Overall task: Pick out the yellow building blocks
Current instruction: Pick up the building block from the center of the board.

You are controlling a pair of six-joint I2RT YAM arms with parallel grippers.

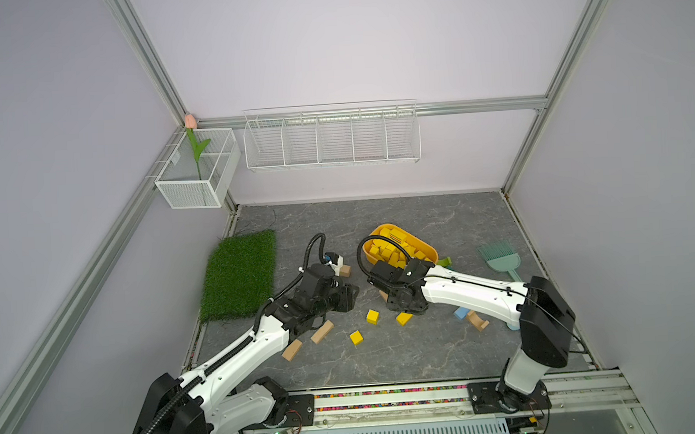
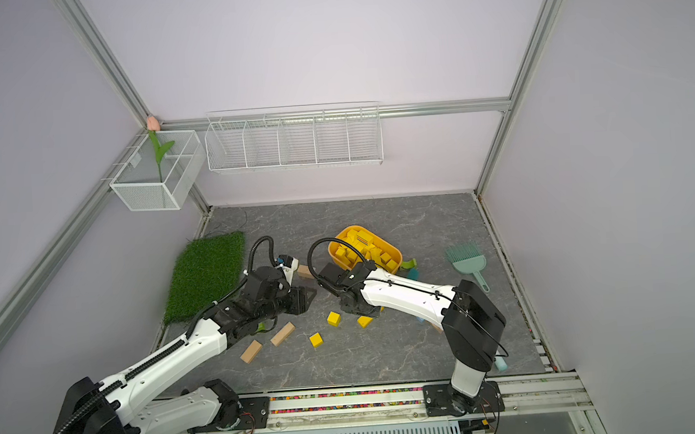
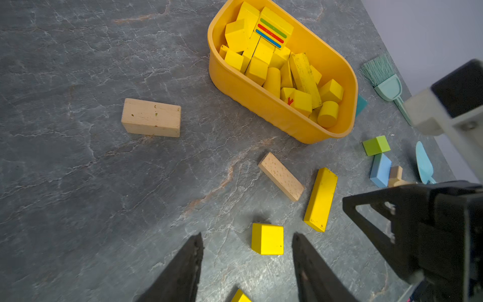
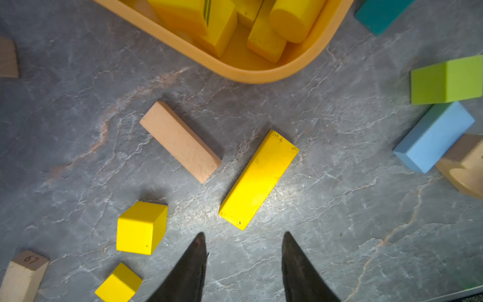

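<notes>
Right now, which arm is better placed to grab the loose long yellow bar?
Right. The right gripper is open with the long yellow bar just ahead; the left gripper faces a yellow cube instead.

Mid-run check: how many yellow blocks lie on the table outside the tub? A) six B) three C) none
B: the right wrist view shows a yellow bar, a yellow cube and a second yellow cube loose on the table beside the tub.

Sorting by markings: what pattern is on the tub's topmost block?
The block has green, red, blue stripes on yellow; clearest in left wrist view.
</notes>
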